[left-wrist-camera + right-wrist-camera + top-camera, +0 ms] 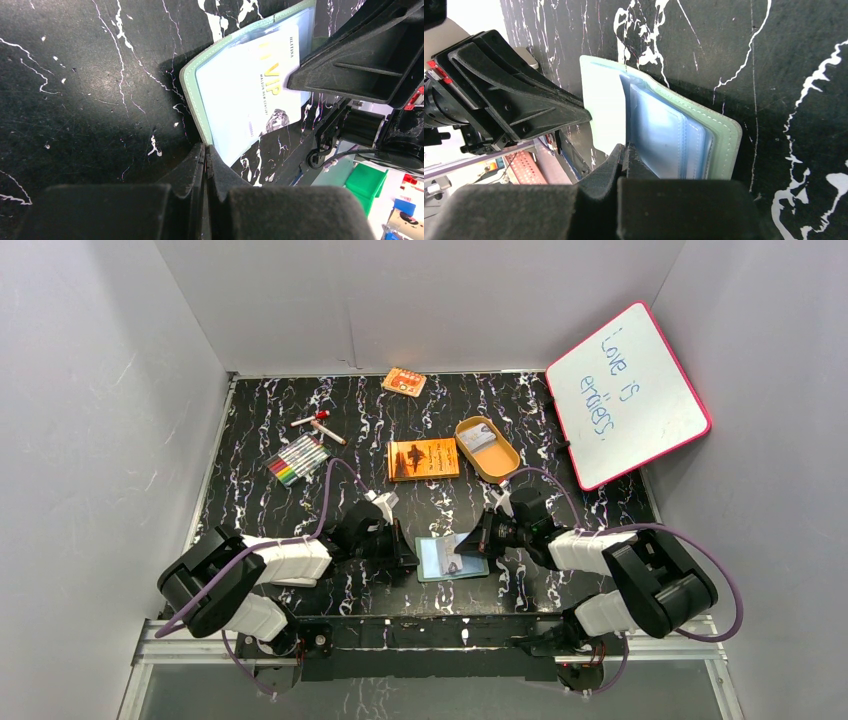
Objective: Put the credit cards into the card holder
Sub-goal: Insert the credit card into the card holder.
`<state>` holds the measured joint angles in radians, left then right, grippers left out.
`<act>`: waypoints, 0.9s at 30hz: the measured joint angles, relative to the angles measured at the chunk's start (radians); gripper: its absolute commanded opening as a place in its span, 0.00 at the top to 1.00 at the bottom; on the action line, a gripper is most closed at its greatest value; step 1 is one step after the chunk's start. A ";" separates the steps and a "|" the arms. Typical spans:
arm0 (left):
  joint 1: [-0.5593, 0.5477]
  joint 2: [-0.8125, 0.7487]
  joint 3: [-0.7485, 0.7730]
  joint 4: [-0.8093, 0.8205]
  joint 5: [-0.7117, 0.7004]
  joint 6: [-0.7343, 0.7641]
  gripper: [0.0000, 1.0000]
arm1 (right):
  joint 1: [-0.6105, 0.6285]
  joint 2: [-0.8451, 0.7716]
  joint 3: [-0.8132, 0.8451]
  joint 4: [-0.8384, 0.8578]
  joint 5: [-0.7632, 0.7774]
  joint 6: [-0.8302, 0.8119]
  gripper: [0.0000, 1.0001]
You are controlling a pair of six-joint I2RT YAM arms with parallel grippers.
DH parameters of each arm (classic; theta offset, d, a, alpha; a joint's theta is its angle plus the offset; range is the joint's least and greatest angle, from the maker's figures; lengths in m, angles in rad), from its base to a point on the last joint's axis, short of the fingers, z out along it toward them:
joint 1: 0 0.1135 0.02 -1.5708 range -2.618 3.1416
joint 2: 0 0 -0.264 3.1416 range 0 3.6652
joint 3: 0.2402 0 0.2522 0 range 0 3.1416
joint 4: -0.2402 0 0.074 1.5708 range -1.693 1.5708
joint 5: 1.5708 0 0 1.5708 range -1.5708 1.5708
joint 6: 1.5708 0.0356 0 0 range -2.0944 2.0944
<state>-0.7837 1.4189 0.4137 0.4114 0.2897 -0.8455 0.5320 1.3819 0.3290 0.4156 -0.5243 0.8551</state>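
The card holder lies open on the black marbled table, near the front, between my two arms. Its grey-green cover frames a pale card printed "VIP" lying in its clear pocket. My left gripper is shut, its tips pinching the holder's near left edge. My right gripper is shut on the edge of the "VIP" card at the holder's other side. From above, the left gripper and the right gripper face each other across the holder. Another pale card lies in the tan tin.
An orange book and a tan oval tin lie behind the holder. A pink-framed whiteboard leans at the back right. Coloured markers, a loose marker and a small orange pack lie at the back left.
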 measured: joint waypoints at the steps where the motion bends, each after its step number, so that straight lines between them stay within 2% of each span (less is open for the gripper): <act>1: 0.000 0.000 0.000 0.000 0.000 -0.001 1.00 | 0.002 0.000 0.000 0.002 0.001 0.002 1.00; 27: 0.002 0.000 -0.007 0.000 -0.013 -0.011 1.00 | 0.079 0.024 -0.031 0.064 0.045 0.063 1.00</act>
<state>-0.7818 1.4189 0.4065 0.4114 0.2771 -0.8570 0.6109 1.4059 0.2977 0.4801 -0.4797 0.9176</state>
